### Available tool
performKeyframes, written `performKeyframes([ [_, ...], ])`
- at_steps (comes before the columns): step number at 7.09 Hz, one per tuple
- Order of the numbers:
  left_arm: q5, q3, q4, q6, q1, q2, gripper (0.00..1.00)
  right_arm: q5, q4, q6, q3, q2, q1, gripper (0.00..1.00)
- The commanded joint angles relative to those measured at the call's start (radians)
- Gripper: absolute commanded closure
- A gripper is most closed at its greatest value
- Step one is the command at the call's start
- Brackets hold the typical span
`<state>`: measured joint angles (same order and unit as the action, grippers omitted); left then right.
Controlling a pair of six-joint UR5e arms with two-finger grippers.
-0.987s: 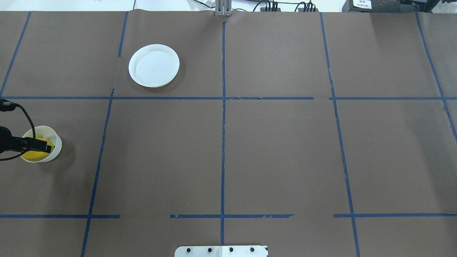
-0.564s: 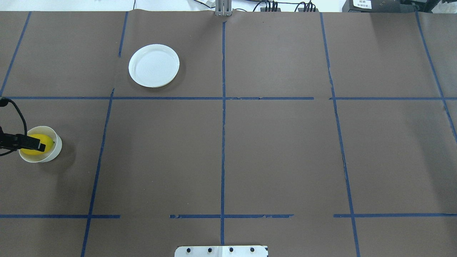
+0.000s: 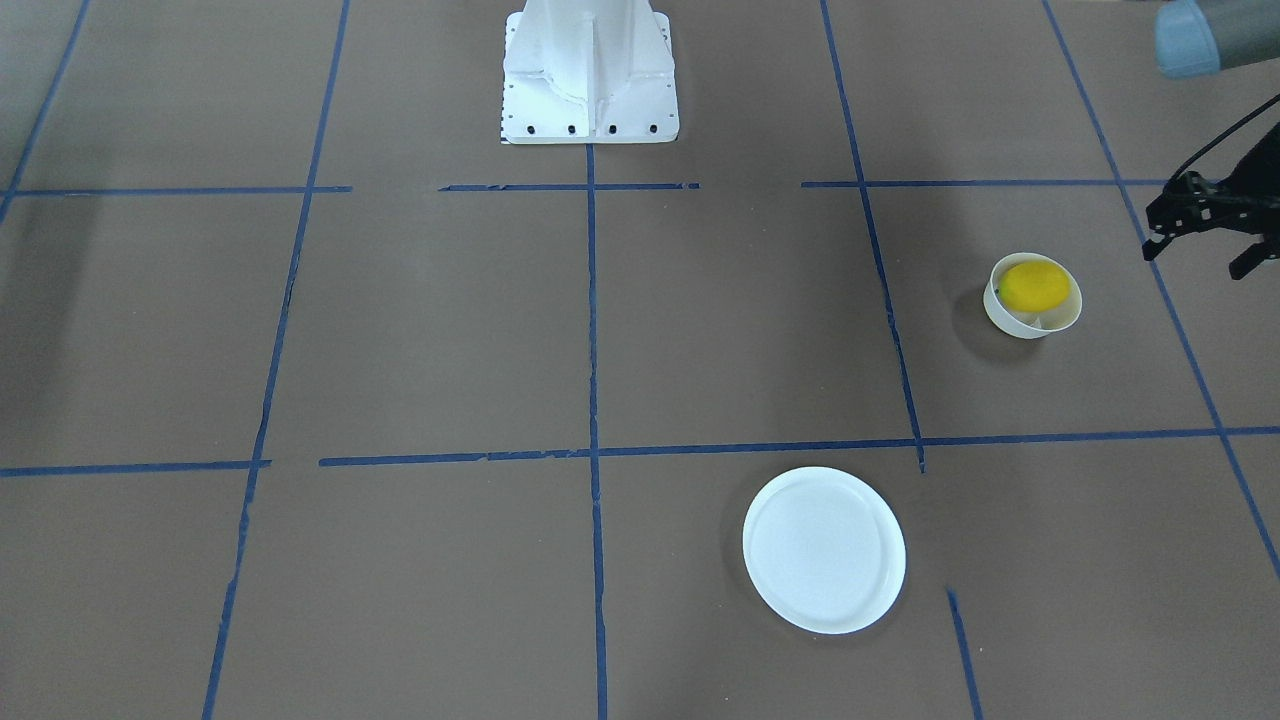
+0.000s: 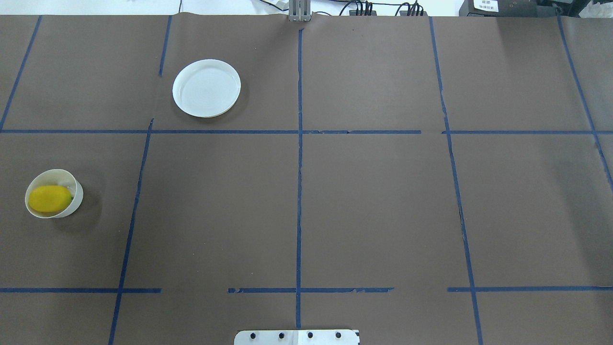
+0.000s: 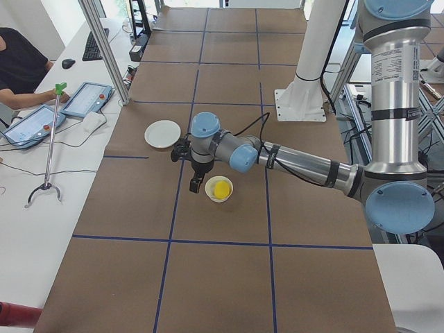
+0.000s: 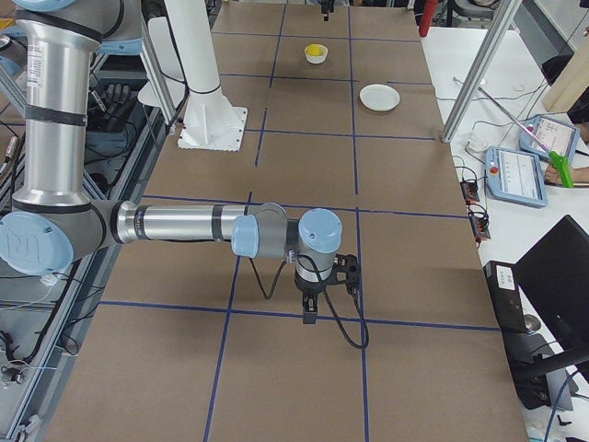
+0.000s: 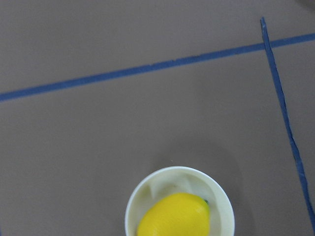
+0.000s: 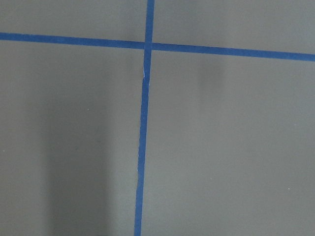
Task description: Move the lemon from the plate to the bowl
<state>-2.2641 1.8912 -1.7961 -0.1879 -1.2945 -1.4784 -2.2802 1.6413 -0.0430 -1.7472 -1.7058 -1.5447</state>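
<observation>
The lemon (image 3: 1035, 285) lies inside the small off-white bowl (image 3: 1008, 320), at the left of the overhead view, lemon (image 4: 48, 199) in bowl (image 4: 77, 195). The flat white plate (image 3: 824, 550) is bare, further out on the table (image 4: 206, 88). My left gripper (image 3: 1195, 255) is open and empty, lifted beside the bowl and apart from it. The left wrist view looks down on the lemon (image 7: 173, 217) in the bowl (image 7: 222, 206). My right gripper (image 6: 310, 311) hangs over bare table far from these things; I cannot tell whether it is open or shut.
The table is brown paper with blue tape lines. The robot's white base (image 3: 588, 75) stands at the table's near edge. Tablets and an operator (image 5: 17, 59) are at a side desk.
My left gripper has drawn back from over the bowl and left the overhead view at its left edge. The lemon stays in the bowl.
</observation>
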Motion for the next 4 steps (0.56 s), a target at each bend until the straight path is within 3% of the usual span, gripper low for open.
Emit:
performKeyframes([
  [1,-0.008,-0.065,0.026,0.076,-0.136,0.016,0.00,0.001,0.000,0.000,0.000,0.000,0.000,0.00],
  [4,-0.009,-0.176,0.249,0.391,-0.349,0.040,0.00,0.001,0.000,0.000,0.000,0.000,0.000,0.00],
])
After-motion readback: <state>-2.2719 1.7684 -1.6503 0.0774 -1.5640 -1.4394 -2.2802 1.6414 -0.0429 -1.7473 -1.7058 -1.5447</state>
